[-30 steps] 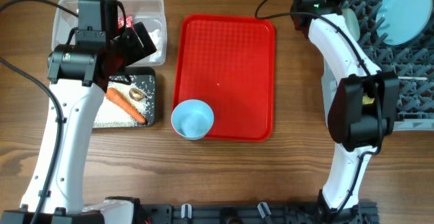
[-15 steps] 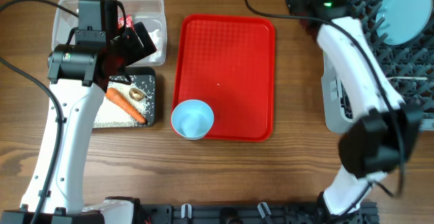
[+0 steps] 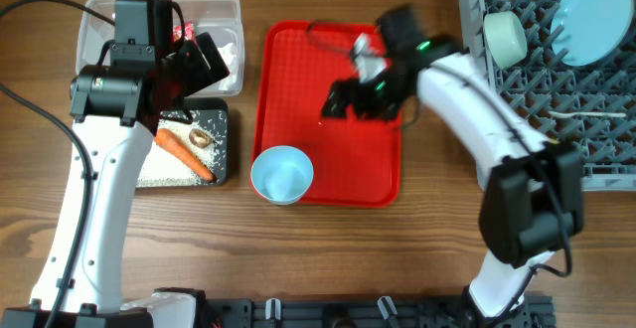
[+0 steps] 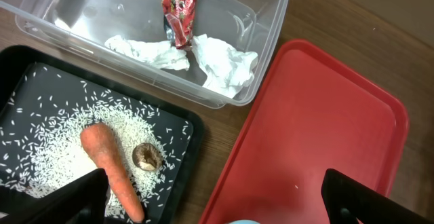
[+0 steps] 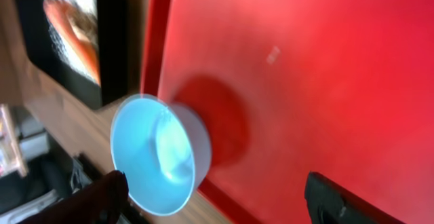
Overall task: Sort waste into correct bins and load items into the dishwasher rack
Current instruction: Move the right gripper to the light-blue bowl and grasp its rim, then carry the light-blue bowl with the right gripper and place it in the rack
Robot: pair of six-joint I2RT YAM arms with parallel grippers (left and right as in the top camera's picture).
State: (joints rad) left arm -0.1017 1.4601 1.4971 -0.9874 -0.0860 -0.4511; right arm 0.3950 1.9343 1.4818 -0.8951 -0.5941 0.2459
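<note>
— So, what's left?
— Waste's binned: carrot [image 3: 184, 154] in black tray [image 3: 228, 139], tissue [image 4: 218, 62] in clear tub [image 4: 270, 10]. Plate [image 3: 593, 5] and one bowl [image 3: 504, 37] sit in the rack [image 3: 537, 109]. The other bowl [image 3: 282, 174] waits on the red tray [image 3: 328, 60]. My right gripper [image 3: 340, 100] and left gripper [image 4: 210, 207] gape, empty.
</note>
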